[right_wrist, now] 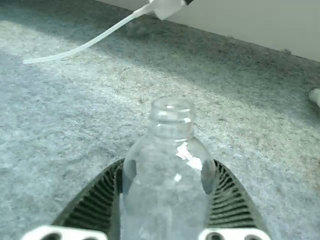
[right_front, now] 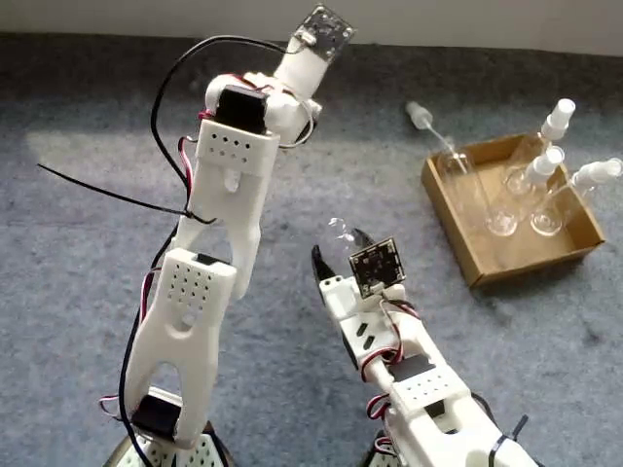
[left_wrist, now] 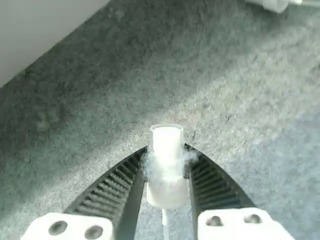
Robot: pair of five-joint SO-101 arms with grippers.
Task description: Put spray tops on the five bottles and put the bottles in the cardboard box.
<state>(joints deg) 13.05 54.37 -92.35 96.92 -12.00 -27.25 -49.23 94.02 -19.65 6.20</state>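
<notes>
Clamped between the ribbed jaws of the left gripper (left_wrist: 166, 150): a spray top (left_wrist: 166, 172), white with a frosted collar, nozzle end pointing away from the wrist. Held over grey carpet (left_wrist: 240, 90), close to the pale wall (left_wrist: 35, 30) at the far edge.

Closed on a bottle (right_wrist: 167, 195): the right gripper (right_wrist: 168, 167), one jaw on each side of the body, just below the shoulder. Clear plastic, glinting, neck bare and open, aimed away from the wrist. Above and beyond that neck, apart from it, a top with a long thin tube (right_wrist: 85, 42) slanting across.

Off to the right of the right gripper, well apart: the box (right_front: 531, 261), with four topped bottles (right_front: 533, 173) leaning inside. Just past its far left corner, the top (right_front: 421, 116) of one of them, leaning out over the edge. Open carpet between right gripper and box, and more of it across the middle and left.
</notes>
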